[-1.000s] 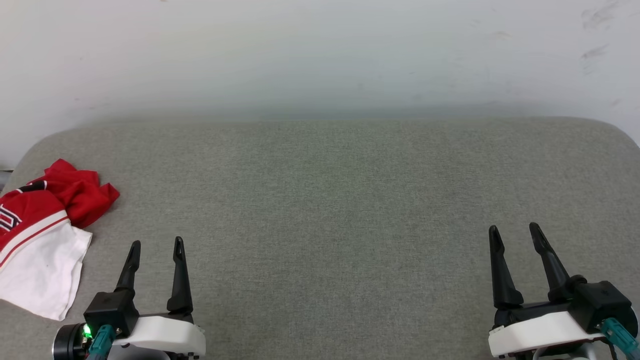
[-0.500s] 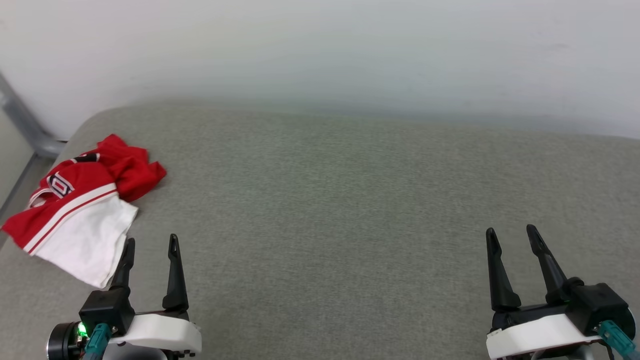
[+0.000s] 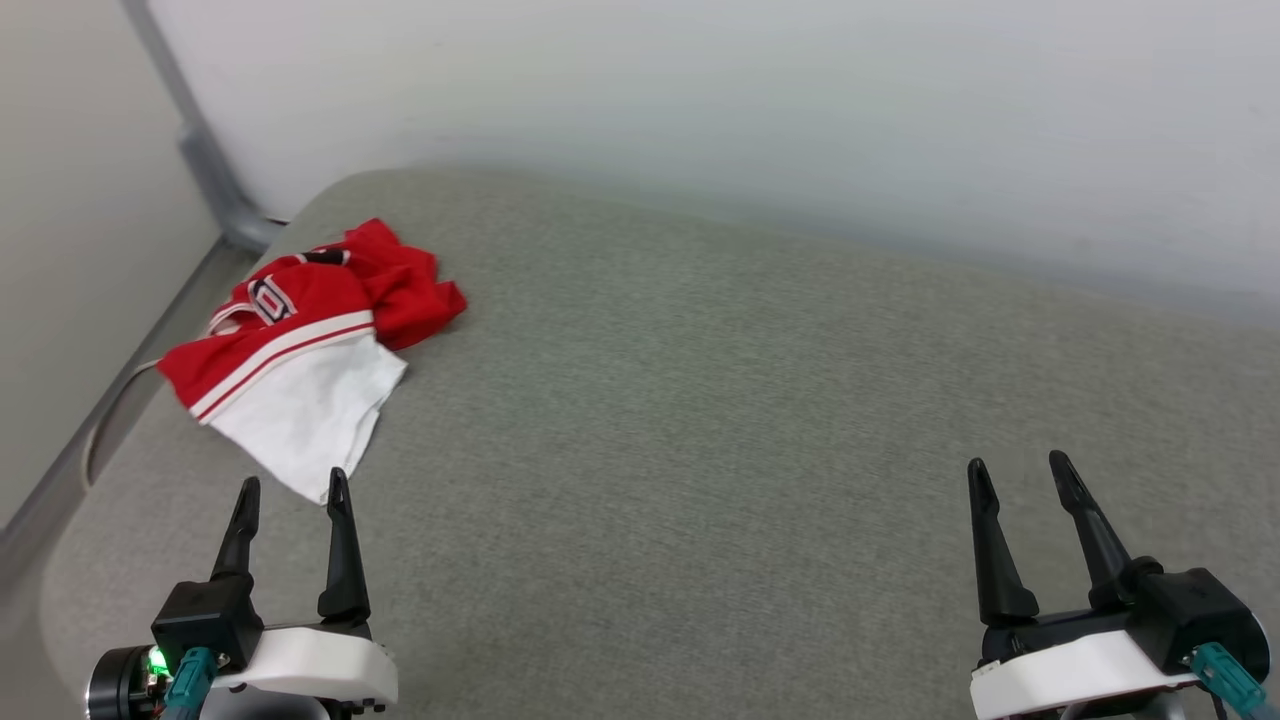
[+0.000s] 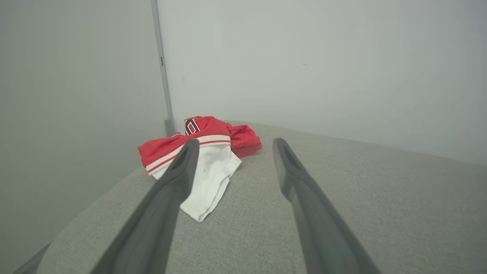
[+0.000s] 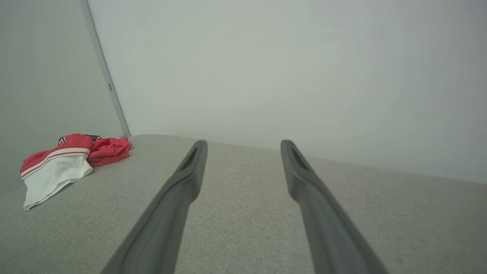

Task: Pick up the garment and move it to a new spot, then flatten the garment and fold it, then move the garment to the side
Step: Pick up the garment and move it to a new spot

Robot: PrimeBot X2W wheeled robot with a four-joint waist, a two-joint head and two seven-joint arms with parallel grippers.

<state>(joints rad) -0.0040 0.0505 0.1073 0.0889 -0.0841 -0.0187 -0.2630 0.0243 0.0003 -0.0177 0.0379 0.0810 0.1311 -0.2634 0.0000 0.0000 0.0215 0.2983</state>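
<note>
The garment [image 3: 300,345] lies crumpled near the far left corner of the grey padded surface [image 3: 700,430], red with a white sleeve toward me and a bit of black print showing. My left gripper [image 3: 290,490] stands open just short of the white sleeve's tip, holding nothing. In the left wrist view the garment [image 4: 207,160] lies ahead, partly behind the left finger [image 4: 179,171]. At the lower right, my right gripper [image 3: 1015,475] is open and empty, far from the cloth. The right wrist view has the garment [image 5: 64,163] far off to the left.
A pale wall [image 3: 700,120] runs behind the surface. A grey metal post [image 3: 195,150] stands at the left corner, with a panel [image 3: 70,200] beyond it. The surface's rounded left edge [image 3: 110,440] lies close to the garment.
The head camera has swung left, so the garment now sits further right and higher in view, and the post and left edge have come in. Both grippers stay open, unchanged.
</note>
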